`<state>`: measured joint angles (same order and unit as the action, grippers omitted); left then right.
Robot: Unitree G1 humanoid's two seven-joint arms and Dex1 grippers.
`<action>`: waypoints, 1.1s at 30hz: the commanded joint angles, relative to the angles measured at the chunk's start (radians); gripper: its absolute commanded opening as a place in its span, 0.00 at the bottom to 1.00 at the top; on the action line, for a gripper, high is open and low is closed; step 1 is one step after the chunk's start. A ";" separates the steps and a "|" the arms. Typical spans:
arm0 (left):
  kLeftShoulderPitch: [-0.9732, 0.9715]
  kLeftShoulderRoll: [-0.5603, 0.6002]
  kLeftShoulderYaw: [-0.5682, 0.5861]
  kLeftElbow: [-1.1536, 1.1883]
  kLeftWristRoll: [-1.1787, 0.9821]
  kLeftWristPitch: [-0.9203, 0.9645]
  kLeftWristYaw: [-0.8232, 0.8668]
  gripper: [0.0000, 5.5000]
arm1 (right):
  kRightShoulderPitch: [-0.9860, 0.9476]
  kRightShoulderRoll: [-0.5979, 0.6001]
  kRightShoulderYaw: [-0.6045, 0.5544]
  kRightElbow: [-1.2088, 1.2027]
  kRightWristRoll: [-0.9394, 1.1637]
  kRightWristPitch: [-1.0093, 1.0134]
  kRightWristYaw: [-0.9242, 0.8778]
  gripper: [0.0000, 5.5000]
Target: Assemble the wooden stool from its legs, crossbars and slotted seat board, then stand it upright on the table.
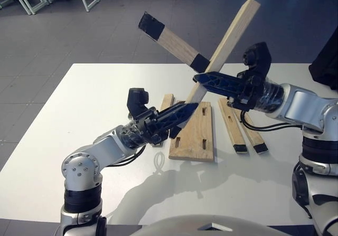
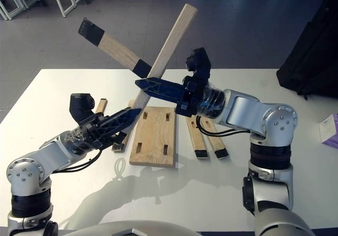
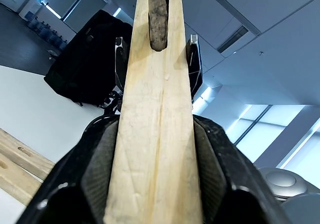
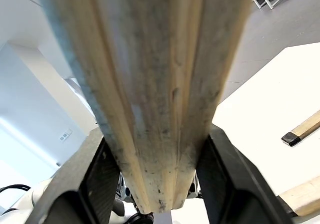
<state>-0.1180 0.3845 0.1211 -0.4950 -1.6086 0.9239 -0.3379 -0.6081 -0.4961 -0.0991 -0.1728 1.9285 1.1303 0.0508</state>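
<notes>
Wooden plain bar (image 1: 227,38) sat clamped in both grippers, black-tipped bar (image 1: 174,43) joined to it, both above the slotted seat board (image 1: 193,135), which lay flat on the white table (image 1: 79,98) with three loose bars (image 1: 231,124) just beside it.

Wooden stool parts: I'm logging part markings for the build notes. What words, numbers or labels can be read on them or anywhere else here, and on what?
No readable text anywhere.
Seat board, three legs lying beside it, raised plain bar, raised black-banded bar: bare wood and black ends, no marks.
Purple item at the right eye view's edge: any print too small to read.
</notes>
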 commanded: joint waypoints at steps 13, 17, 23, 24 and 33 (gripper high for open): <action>-0.071 0.415 -0.410 -0.002 0.886 -0.171 -0.001 0.71 | 0.030 -0.135 -0.084 0.075 -0.150 -0.163 -0.078 0.37; -0.116 0.433 -0.666 0.023 1.235 -0.255 -0.047 0.71 | -0.003 -0.103 -0.079 0.107 -0.252 -0.223 -0.116 0.37; -0.106 0.398 -0.760 0.108 1.461 -0.333 -0.085 0.71 | 0.005 -0.080 -0.079 0.092 -0.336 -0.248 -0.128 0.37; -0.101 0.396 -0.764 0.112 1.489 -0.340 -0.097 0.71 | 0.006 -0.074 -0.083 0.093 -0.348 -0.248 -0.130 0.37; -0.061 0.374 -0.631 0.131 1.537 -0.297 -0.141 0.71 | 0.028 -0.042 -0.107 0.071 -0.396 -0.231 -0.139 0.37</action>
<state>-0.1984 0.7541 -0.5263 -0.3916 -0.1006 0.5904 -0.4677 -0.5820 -0.5463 -0.1903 -0.0898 1.5411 0.8892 -0.0806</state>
